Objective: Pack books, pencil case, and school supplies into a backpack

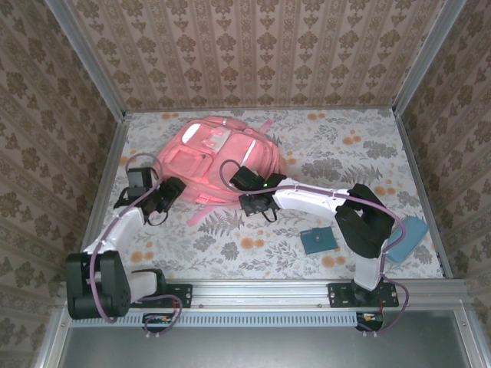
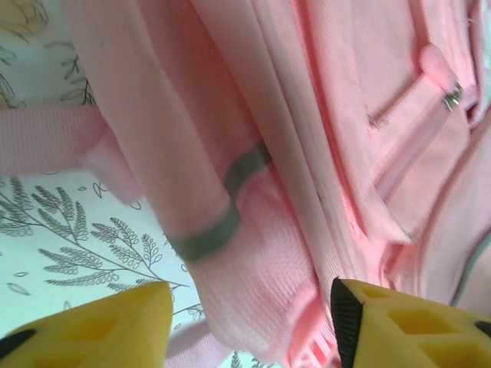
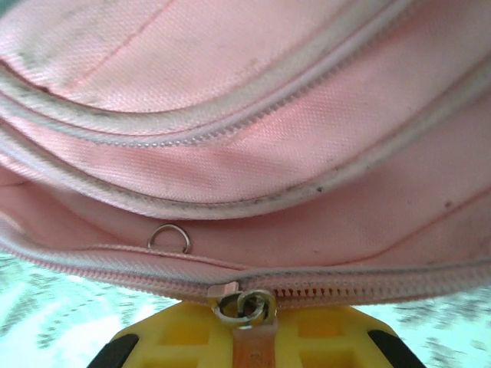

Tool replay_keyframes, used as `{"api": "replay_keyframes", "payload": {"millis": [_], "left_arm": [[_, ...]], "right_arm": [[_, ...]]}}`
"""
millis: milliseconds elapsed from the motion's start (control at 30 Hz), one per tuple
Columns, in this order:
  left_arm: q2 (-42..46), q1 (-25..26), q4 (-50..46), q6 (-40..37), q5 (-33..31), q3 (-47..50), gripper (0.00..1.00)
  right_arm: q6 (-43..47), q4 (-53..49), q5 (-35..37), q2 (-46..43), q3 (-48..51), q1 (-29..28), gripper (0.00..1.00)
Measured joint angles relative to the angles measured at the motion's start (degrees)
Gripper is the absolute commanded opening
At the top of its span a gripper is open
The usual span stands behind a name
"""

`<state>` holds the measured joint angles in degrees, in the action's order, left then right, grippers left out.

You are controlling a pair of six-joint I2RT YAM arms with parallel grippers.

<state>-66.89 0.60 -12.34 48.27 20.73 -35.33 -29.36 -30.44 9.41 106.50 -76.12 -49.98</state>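
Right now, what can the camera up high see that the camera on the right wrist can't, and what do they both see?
Top camera: the big pink backpack seen from above on the flowery table, plus a small teal book and the light blue pencil case lying apart on the right side. Right wrist camera: close-up zipper teeth, a little metal ring, and the right gripper shut on the zipper pull. Both: the pink backpack and the flowery table.

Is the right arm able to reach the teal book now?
Probably yes: the teal book lies uncovered close by, but the right gripper must first release the zipper pull.
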Motion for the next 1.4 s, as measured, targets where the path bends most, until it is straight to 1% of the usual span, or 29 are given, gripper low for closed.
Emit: {"api": "replay_keyframes", "payload": {"millis": [100, 200, 333, 500, 533, 633, 733, 867, 1000, 1033, 1167, 1267, 1400], "left_arm": [[4.46, 0.07, -0.57, 1.77, 0.52, 0.63, 0.75], [8.33, 1.25, -0.24, 5.25, 1.66, 2.91, 0.78], [9.9, 5.16, 0.85, 10.38, 3.48, 6.51, 0.78], [8.39, 7.78, 4.42, 15.47, 4.76, 9.2, 0.74], [7.48, 8.2, 5.35, 16.11, 4.98, 9.27, 0.72], [4.39, 9.2, 8.57, 17.64, 5.44, 9.25, 0.59], [1.51, 10.23, 11.04, 18.67, 5.42, 9.27, 0.5], [-0.28, 12.24, 11.98, 18.99, 3.45, 9.22, 0.36], [-2.08, 13.42, 12.94, 19.04, 1.27, 9.22, 0.16], [-2.54, 13.68, 13.44, 19.08, 1.05, 9.22, 0.13], [-3.61, 14.4, 14.25, 19.08, 0.7, 9.25, 0.07], [-3.67, 14.43, 14.12, 18.51, 0.2, 9.25, 0.04], [-3.67, 14.4, 13.86, 17.49, -0.31, 9.25, 0.02]], "right_arm": [[-1.64, 1.99, -4.48, 1.86, -1.57, -1.14, 0.02], [-3.34, 4.26, -8.63, 5.09, -4.61, -2.64, 0.02], [-5.01, 7.69, -12.5, 7.41, -6.69, -3.93, 0.02], [-6.49, 9.33, -14.69, 7.48, -6.75, -4.02, 0.02], [-6.73, 9.46, -15.13, 7.48, -6.75, -4.0, 0.02], [-7.15, 9.64, -16.13, 7.48, -6.75, -3.87, 0.02], [-7.61, 10.05, -16.52, 7.48, -6.62, -3.87, 0.02], [-8.61, 10.6, -16.52, 7.45, -5.9, -3.89, 0.03], [-9.49, 10.6, -15.56, 6.93, -4.85, -4.04, 0.03], [-9.77, 10.64, -15.17, 6.56, -4.37, -4.11, 0.03], [-10.84, 10.08, -11.63, 4.76, -2.67, -4.46, 0.03], [-11.65, 6.93, -6.67, 2.93, -2.05, -4.61, 0.03], [-12.39, 1.86, -0.22, 0.55, -1.36, -4.07, 0.05]]}}
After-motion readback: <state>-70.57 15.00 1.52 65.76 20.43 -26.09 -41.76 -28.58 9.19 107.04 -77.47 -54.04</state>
